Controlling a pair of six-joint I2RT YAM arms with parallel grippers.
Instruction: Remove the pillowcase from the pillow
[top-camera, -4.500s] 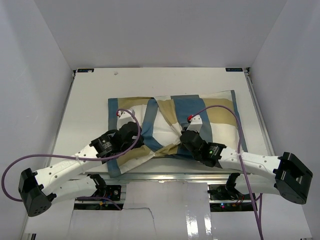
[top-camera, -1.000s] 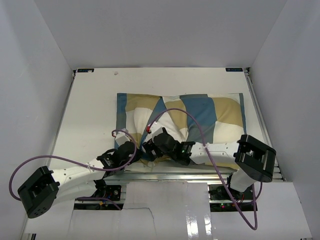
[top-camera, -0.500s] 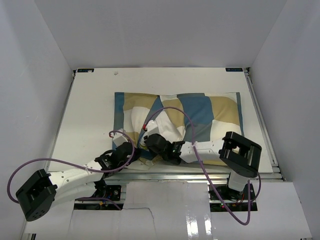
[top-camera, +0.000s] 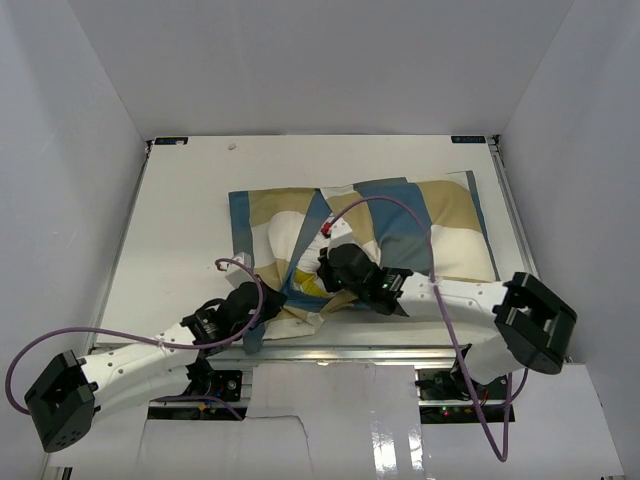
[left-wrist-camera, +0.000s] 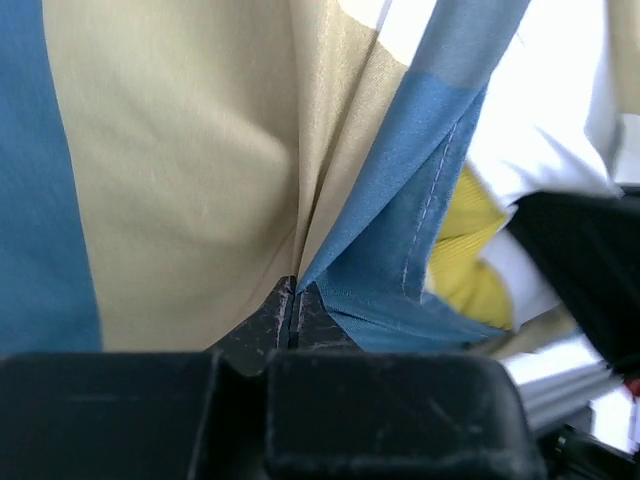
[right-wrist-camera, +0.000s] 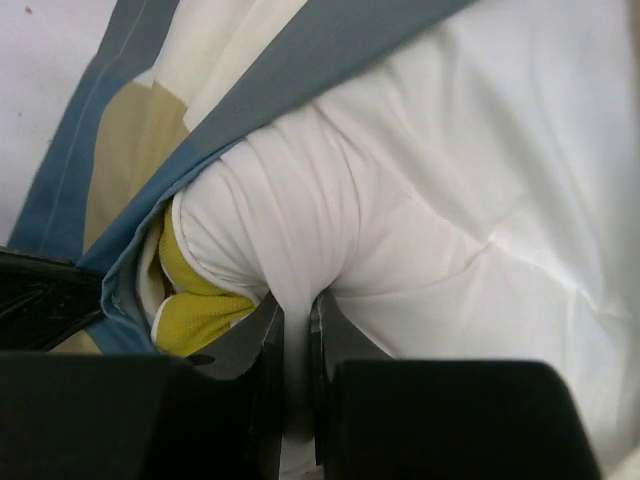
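Observation:
The checked tan, blue and cream pillowcase (top-camera: 420, 225) lies across the table's near half with the white pillow (top-camera: 290, 235) showing at an opening in its near side. My left gripper (top-camera: 262, 312) is shut on the pillowcase's blue hem (left-wrist-camera: 400, 260) at the left edge of the opening. My right gripper (top-camera: 325, 278) is shut on a pinch of the white pillow (right-wrist-camera: 300, 330), just right of its yellow piping (right-wrist-camera: 195, 300). The yellow piping also shows in the left wrist view (left-wrist-camera: 465, 250). Most of the pillow is hidden inside the cover.
The white table (top-camera: 180, 220) has walls on the left, right and back. A metal rail (top-camera: 400, 352) runs along its near edge. Purple cables (top-camera: 390, 215) loop over both arms and across the pillowcase.
The right gripper has moved left and closed on the pillow. The left gripper has pulled the hem toward the near edge. The pillowcase's near left part has bunched up.

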